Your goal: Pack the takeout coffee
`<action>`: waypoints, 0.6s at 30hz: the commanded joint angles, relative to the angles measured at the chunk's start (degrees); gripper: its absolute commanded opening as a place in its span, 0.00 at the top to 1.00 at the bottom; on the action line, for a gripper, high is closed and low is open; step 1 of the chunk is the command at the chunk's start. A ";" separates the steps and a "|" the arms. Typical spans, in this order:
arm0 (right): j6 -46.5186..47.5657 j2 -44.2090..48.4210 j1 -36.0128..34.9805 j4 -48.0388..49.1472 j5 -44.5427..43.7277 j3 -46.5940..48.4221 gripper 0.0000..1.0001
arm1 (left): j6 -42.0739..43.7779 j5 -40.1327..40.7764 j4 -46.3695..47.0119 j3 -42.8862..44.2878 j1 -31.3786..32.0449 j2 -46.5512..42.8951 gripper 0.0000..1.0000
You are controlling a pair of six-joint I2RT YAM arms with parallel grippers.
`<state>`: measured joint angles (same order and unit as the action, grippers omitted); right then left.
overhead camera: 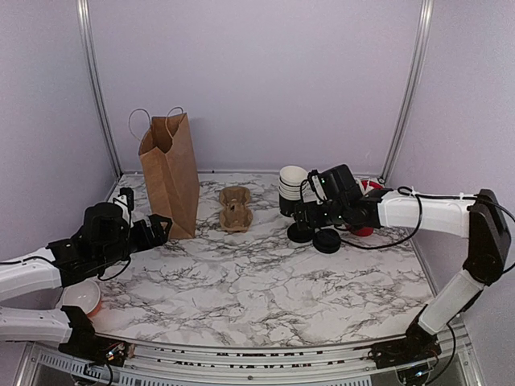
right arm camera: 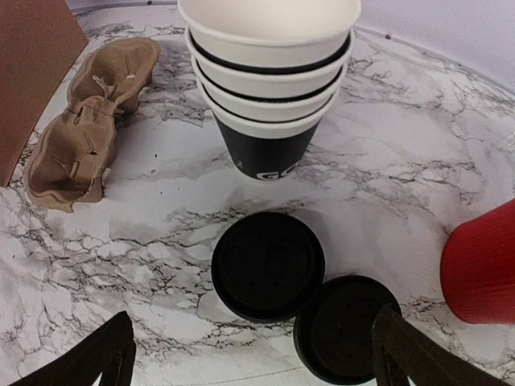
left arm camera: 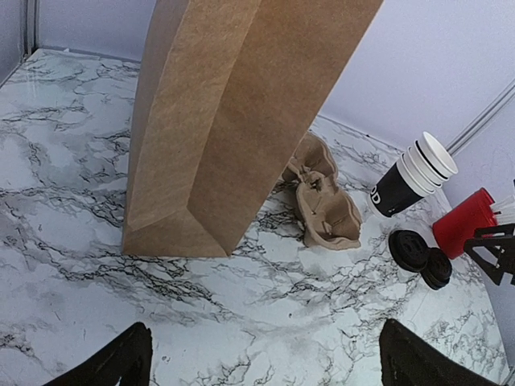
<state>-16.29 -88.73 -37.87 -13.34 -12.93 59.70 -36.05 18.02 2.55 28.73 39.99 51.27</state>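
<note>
No single lidded black cup shows for certain. Two round black lids lie on the marble: one flat (right arm camera: 268, 265) (overhead camera: 300, 233), and one to its right (right arm camera: 346, 326) (overhead camera: 327, 241) that looks thicker; I cannot tell what is under it. A stack of lidless black cups with white rims (right arm camera: 269, 80) (overhead camera: 291, 189) stands just behind them. My right gripper (right arm camera: 253, 358) (overhead camera: 303, 215) is open and empty, hovering over the lids. A tall brown paper bag (overhead camera: 170, 173) (left arm camera: 233, 121) stands open at the left. My left gripper (left arm camera: 265, 362) (overhead camera: 159, 228) is open and empty near the bag's base.
A crumpled brown cardboard cup carrier (overhead camera: 236, 207) (left arm camera: 326, 205) (right arm camera: 88, 121) lies between the bag and the cups. A red cup (right arm camera: 483, 265) (left arm camera: 467, 229) stands right of the lids. A pink bowl (overhead camera: 80, 297) sits at the near left edge. Walls enclose the table.
</note>
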 commanded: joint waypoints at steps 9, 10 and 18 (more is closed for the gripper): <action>4.28 -11.97 -0.31 -3.95 0.85 11.26 0.00 | -1.74 -0.44 -3.40 -2.58 -0.61 -4.43 0.01; 4.45 -12.72 -0.30 -4.08 0.96 11.66 0.00 | -1.74 -0.42 -3.54 -2.62 -0.66 -4.62 0.01; 5.80 -17.42 0.18 -5.98 1.12 15.41 0.00 | -1.92 -0.88 -4.12 -2.63 -0.61 -5.10 0.01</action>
<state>-11.77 -104.68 -37.87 -18.09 -12.08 71.96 -37.52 17.87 -0.21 26.76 39.68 47.16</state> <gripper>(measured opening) 0.998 0.993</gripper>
